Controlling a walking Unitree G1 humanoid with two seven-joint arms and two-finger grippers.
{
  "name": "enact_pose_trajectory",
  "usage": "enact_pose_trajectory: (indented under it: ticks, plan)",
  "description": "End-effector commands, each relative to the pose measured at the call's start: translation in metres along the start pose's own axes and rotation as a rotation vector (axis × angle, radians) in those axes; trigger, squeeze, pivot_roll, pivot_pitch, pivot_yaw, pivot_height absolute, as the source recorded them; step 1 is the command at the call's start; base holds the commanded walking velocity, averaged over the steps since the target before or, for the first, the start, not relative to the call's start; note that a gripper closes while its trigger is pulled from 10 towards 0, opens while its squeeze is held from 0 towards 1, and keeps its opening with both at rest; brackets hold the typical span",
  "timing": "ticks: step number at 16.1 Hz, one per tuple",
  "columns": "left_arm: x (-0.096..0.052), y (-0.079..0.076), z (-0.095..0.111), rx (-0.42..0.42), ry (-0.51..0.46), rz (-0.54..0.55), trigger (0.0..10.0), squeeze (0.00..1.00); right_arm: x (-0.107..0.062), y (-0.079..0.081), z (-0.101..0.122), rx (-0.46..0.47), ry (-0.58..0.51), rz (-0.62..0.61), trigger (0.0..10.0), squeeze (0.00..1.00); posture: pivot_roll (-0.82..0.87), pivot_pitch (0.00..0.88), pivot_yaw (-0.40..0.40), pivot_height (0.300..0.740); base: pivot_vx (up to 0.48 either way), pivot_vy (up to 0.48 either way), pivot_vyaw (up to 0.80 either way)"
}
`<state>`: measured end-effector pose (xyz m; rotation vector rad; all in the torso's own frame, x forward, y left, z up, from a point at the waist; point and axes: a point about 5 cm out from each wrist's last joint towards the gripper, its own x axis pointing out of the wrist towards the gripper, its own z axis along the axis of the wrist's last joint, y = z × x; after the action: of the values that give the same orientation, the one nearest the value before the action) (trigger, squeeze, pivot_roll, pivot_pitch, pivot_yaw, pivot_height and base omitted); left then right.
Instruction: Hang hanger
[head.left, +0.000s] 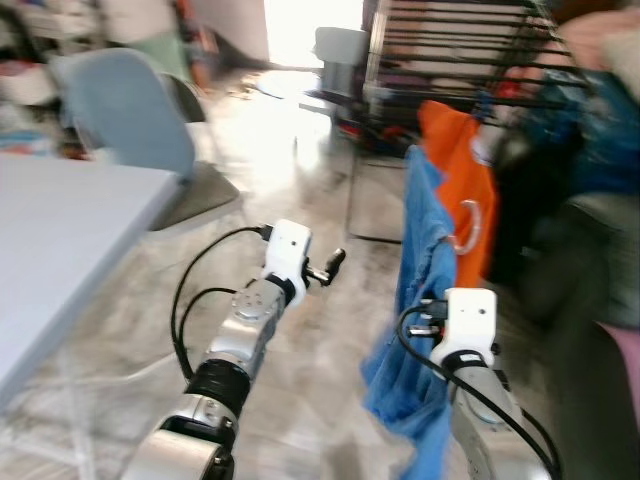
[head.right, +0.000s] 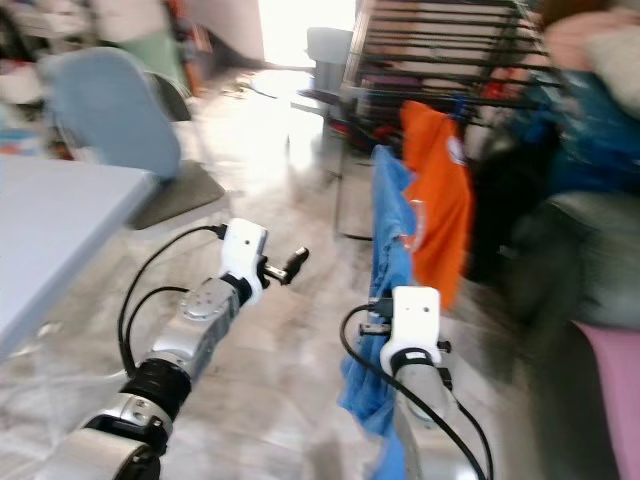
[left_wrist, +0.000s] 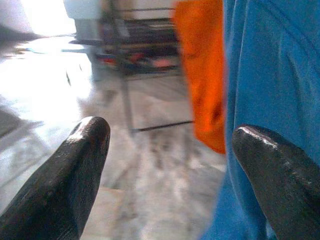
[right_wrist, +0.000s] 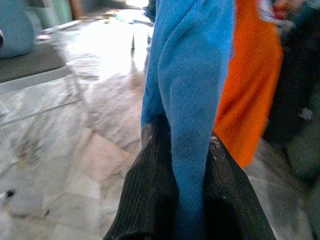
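Observation:
A blue garment (head.left: 420, 260) hangs down in front of me, and my right gripper (right_wrist: 182, 135) is shut on a fold of its cloth (right_wrist: 190, 90). Just behind it hangs an orange garment (head.left: 465, 180), below a dark wire drying rack (head.left: 450, 50). The hanger's white hook shows beside the blue cloth. My left gripper (head.left: 335, 262) is held out over the floor to the left of the blue garment, open and holding nothing; in the left wrist view its fingertips (left_wrist: 85, 145) stand wide apart with the blue cloth close beside one of them.
A grey table (head.left: 60, 230) fills the left side, with a light blue chair (head.left: 130, 110) behind it. Dark furniture and heaped clothes (head.left: 590, 140) stand on the right. Pale tiled floor (head.left: 300, 160) stretches ahead toward a bright doorway. The pictures are blurred.

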<state>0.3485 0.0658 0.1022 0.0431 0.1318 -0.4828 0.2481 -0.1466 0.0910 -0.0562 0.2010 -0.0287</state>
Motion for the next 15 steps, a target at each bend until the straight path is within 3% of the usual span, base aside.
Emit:
enact_pose_trajectory:
  ticks: [1,4,5,10,15]
  plan:
    - [0.002,0.007,0.006,0.032,-0.01,0.027,10.0,0.0,-0.003,-0.002,0.012,0.002,-0.062,-0.005,10.0,0.0,-0.04,0.0,0.014,0.74,0.0,0.0,0.8]
    - [-0.01,0.027,0.002,0.065,0.0,0.105,10.0,0.0,-0.015,-0.015,0.003,0.009,-0.048,-0.043,10.0,0.0,-0.03,0.0,-0.005,0.74,0.0,0.0,0.8]
    - [-0.015,0.031,-0.007,0.022,0.036,0.107,10.0,0.0,-0.016,-0.018,0.0,0.009,-0.033,-0.058,10.0,0.0,-0.03,0.0,-0.013,0.74,0.0,0.0,0.8]
    - [-0.019,0.02,-0.014,0.049,0.02,0.072,10.0,0.0,-0.015,-0.019,0.003,-0.01,-0.039,-0.037,10.0,0.0,-0.03,0.0,-0.027,0.74,0.0,0.0,0.8]
    - [-0.015,0.008,-0.006,0.068,-0.02,-0.013,10.0,0.0,-0.014,-0.019,0.003,-0.007,-0.041,-0.039,10.0,0.0,-0.03,0.0,-0.025,0.74,0.0,0.0,0.8]
